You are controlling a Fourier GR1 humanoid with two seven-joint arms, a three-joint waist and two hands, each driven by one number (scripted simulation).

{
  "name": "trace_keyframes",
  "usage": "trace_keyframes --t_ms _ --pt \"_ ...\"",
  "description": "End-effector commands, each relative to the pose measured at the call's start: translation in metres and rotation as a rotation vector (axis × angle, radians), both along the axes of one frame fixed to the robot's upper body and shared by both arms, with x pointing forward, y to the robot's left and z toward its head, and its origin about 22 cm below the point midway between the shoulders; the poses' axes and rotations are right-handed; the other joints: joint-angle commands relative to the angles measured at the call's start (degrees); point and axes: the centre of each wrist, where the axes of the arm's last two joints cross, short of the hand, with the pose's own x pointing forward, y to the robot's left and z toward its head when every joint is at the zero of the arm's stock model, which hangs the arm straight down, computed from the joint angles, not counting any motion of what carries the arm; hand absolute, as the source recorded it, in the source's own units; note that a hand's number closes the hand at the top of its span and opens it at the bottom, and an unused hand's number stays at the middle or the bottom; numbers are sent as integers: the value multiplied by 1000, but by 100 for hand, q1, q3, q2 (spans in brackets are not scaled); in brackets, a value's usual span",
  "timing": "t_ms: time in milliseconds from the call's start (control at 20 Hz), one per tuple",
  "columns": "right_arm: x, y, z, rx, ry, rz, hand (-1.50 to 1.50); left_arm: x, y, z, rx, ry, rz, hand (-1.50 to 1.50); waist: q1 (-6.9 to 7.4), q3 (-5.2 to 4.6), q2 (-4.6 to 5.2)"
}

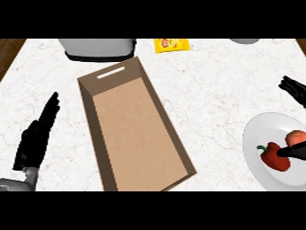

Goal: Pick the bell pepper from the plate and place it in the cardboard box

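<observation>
A red bell pepper [276,158] with a green stem lies on the white plate [269,130] at the counter's right edge. An orange-red rounded thing [299,136] sits just behind it on the same plate. My right hand [305,99] comes in from the right edge over the plate, open, its fingers stretched toward the far side. Its thumb [302,150] lies against the pepper's upper right side. The long open cardboard box [138,130] stands in the middle, left of the plate. My left hand [38,134] rests open, fingers straight, left of the box.
A grey appliance [97,49] stands at the far edge behind the box, with a yellow packet [171,44] to its right. A grey round object [246,40] peeks in at the far right. Dark wood shows beyond the counter's left and right edges.
</observation>
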Motion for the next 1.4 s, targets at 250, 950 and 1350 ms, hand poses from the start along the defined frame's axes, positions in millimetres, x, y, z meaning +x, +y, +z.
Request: trace_keyframes --t_ms 250,950,1350 --pt "-8 -58 68 -646 63 177 -150 -3 5 1 15 11 -15 0 5 -6 -5" --pt "-27 1 46 -1026 219 297 -150 -9 -2 -8 15 10 27 0 -116 -11 -28" --pt "-35 19 5 -1065 241 219 -150 -6 3 2 13 12 6 0 -96 -10 -22"
